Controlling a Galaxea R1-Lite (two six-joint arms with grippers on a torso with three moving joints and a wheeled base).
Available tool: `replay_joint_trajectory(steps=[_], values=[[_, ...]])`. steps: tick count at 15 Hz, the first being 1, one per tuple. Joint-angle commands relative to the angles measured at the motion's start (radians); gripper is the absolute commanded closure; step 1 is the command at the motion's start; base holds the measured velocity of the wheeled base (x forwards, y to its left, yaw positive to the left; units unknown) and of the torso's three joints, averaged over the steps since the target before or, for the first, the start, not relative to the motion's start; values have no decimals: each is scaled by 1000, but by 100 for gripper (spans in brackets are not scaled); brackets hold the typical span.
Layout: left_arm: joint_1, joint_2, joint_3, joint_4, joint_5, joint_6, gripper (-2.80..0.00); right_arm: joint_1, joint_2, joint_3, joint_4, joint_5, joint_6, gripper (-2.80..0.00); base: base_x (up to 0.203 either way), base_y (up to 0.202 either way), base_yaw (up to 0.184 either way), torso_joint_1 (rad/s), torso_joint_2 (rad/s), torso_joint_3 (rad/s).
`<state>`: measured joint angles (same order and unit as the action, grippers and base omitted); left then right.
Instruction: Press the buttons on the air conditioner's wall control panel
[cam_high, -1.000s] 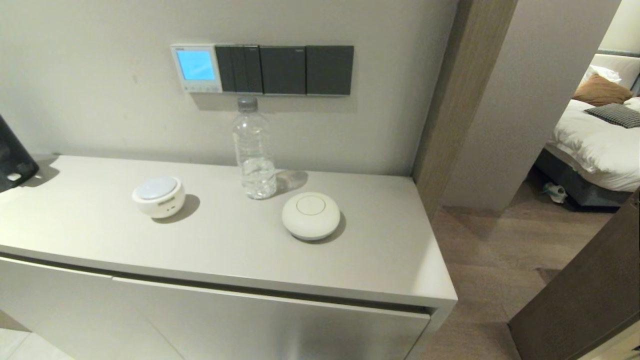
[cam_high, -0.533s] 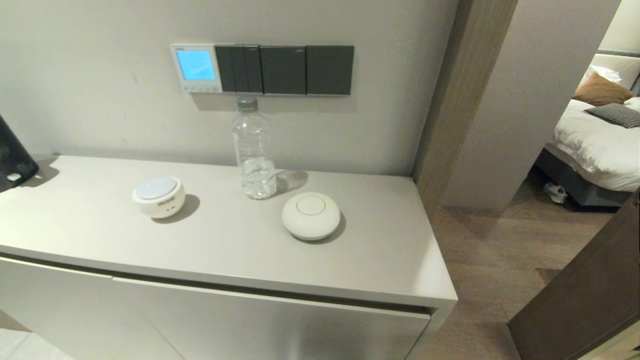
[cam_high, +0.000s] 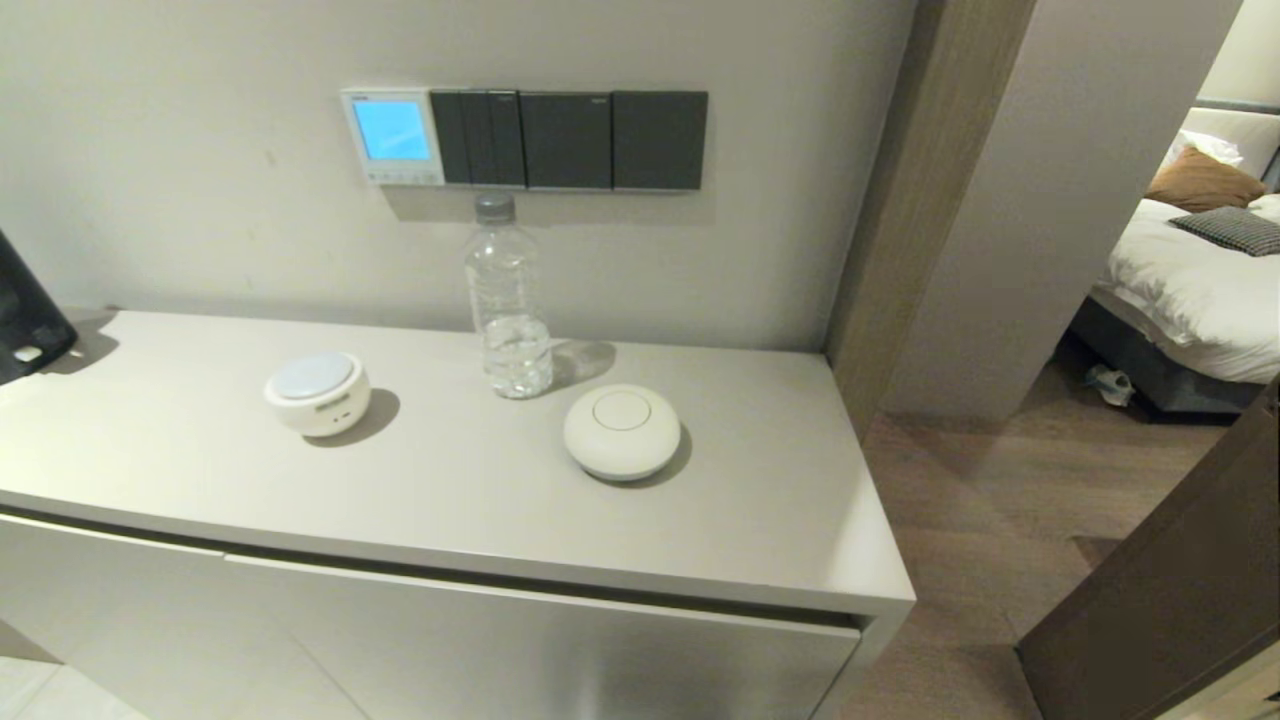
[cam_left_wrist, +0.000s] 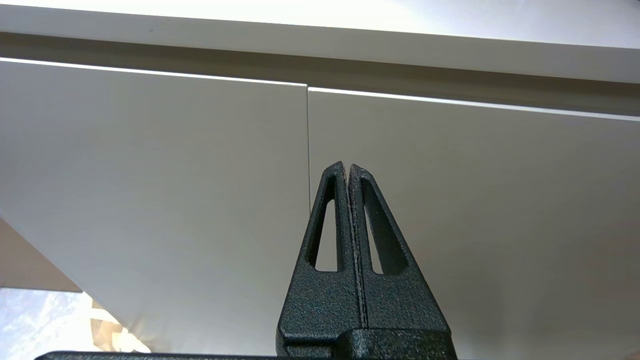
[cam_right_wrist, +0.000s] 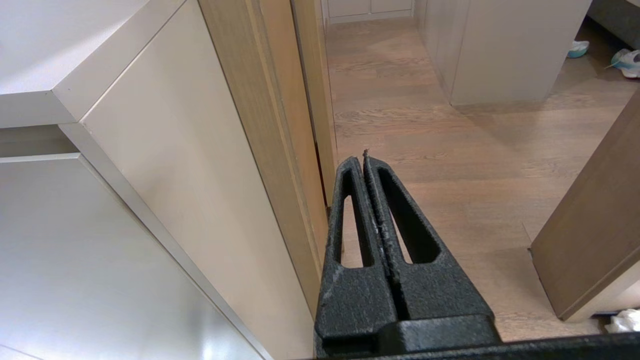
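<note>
The air conditioner's wall control panel (cam_high: 392, 136), white-framed with a glowing blue screen, hangs on the wall at the left end of a row of switch plates. Its row of small pale buttons (cam_high: 402, 177) runs along the bottom strip. Neither arm shows in the head view. My left gripper (cam_left_wrist: 347, 167) is shut and empty, low in front of the cabinet doors (cam_left_wrist: 150, 175). My right gripper (cam_right_wrist: 361, 159) is shut and empty, low beside the cabinet's right end, over the wood floor.
Dark grey switch plates (cam_high: 570, 140) sit right of the panel. On the cabinet top (cam_high: 480, 500) stand a clear water bottle (cam_high: 508, 300) just below the switches, a white puck with a blue top (cam_high: 317, 392) and a white round device (cam_high: 621, 431). A black object (cam_high: 28, 310) is at far left.
</note>
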<state>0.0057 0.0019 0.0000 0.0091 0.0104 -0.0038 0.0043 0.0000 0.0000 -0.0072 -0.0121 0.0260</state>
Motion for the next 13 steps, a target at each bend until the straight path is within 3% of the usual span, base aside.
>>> replay_joint_trajectory(steps=[1, 13], values=[[0, 0, 0, 0, 0, -1, 0, 0, 1, 3, 0, 0, 0, 0, 0, 0, 0, 0, 0, 0], [0, 0, 0, 0, 0, -1, 0, 0, 0, 3, 0, 0, 0, 0, 0, 0, 0, 0, 0, 0]])
